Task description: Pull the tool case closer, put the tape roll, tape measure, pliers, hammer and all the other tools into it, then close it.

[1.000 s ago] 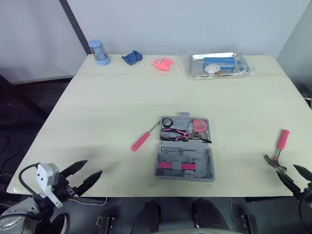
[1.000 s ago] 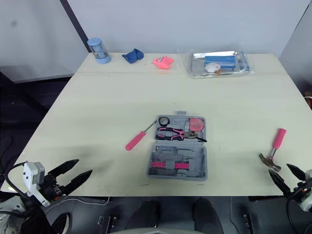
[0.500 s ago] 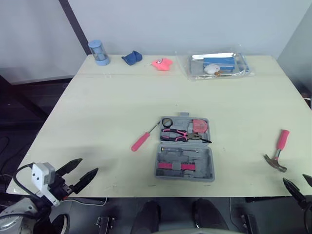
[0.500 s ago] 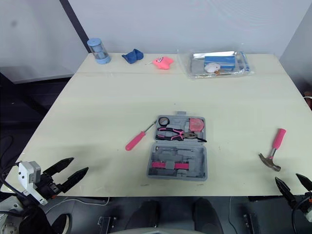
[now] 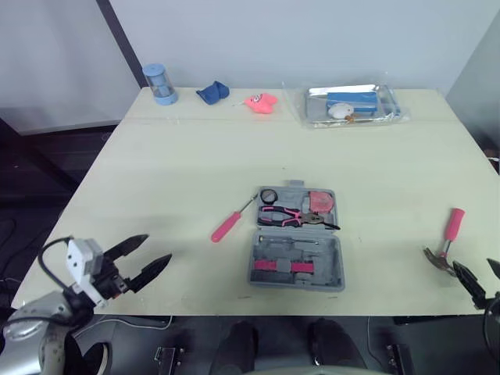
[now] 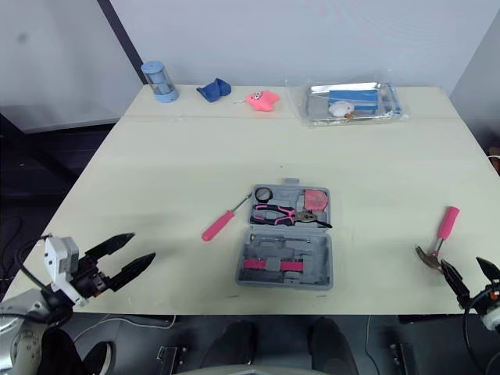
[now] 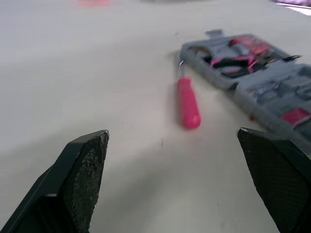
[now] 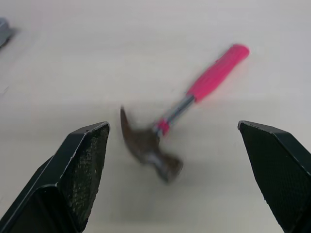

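Note:
The grey tool case [image 5: 297, 238] lies open in the middle of the table. Its far half holds a black tape roll [image 5: 268, 195], pink-handled pliers [image 5: 285, 216] and a pink tape measure [image 5: 319, 201]. A pink-handled screwdriver [image 5: 227, 226] lies on the table just left of the case, also seen from the left wrist [image 7: 188, 102]. My left gripper [image 5: 158, 247] is open over the front left edge, well short of the screwdriver. The pink-handled hammer [image 5: 445, 241] lies at the right front. My right gripper [image 6: 462, 262] is open just in front of the hammer's head [image 8: 150, 145].
Along the far edge stand a blue jar [image 5: 158, 83], a blue object [image 5: 212, 93], a pink object [image 5: 260, 101] and a clear bag of items [image 5: 351, 104]. Bare tabletop [image 5: 195, 164] spreads around the case.
My left gripper has moved forward over the table's front left edge. My right gripper has moved toward the hammer's head. The tools and the case have not moved.

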Available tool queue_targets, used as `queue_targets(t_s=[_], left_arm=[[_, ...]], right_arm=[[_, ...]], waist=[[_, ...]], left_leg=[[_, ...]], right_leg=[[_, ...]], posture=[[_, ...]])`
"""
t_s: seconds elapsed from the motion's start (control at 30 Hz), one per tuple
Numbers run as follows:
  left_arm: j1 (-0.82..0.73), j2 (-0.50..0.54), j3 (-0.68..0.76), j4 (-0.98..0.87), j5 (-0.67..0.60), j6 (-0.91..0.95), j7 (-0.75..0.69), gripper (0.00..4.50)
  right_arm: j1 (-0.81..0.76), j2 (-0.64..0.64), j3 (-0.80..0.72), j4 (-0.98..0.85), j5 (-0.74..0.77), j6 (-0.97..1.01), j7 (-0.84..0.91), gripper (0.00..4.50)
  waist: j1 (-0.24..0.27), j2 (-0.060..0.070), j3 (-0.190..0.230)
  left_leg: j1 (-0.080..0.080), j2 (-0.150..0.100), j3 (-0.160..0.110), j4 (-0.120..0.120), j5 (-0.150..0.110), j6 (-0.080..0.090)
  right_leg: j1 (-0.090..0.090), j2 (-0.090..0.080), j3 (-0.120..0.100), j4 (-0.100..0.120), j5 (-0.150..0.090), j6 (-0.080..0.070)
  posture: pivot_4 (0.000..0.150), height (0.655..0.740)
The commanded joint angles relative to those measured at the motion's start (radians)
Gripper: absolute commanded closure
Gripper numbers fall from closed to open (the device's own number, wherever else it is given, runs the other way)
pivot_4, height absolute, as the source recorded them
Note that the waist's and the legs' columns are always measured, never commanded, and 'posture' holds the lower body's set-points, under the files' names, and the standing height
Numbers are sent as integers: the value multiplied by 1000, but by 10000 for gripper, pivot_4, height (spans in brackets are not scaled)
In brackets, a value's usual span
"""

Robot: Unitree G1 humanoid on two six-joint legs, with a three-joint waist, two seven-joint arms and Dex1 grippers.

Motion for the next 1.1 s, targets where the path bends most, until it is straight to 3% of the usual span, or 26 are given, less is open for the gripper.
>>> queue_targets(t_s=[0.03,0.33,0.63,1.0,1.1], left_arm=[[-42,28,-25,-70,-26,24,-27,0],[-186,92,-144,-183,-47,92,-116,0],[-289,146,-232,-286,-95,163,-217,0],[-397,179,-294,-360,-132,242,-254,0],[-421,179,-308,-362,-136,252,-263,0]], right_arm=[[-28,1,14,-70,-8,100,-106,449],[-186,22,78,-145,-30,397,-386,449],[-311,58,91,-77,-77,513,-536,449],[-290,97,75,-173,-79,624,-626,449],[-281,105,78,-192,-80,652,-637,7164]], waist=[[0,0,0],[-2,2,-1],[-1,3,-1],[-2,3,-1],[-2,3,-1]], left_leg=[[0,0,0,0,0,0],[0,0,0,0,0,0],[-1,0,-1,0,0,0],[-1,0,-1,0,0,0],[-1,0,-1,0,0,0]], right_leg=[[0,0,0,0,0,0],[0,0,0,0,0,0],[-1,0,-1,0,0,0],[-1,1,-1,1,0,0],[-1,1,-1,0,0,0]], posture=[[1500,7400],[1500,7400],[1500,7400],[1500,7400],[1500,7400]])
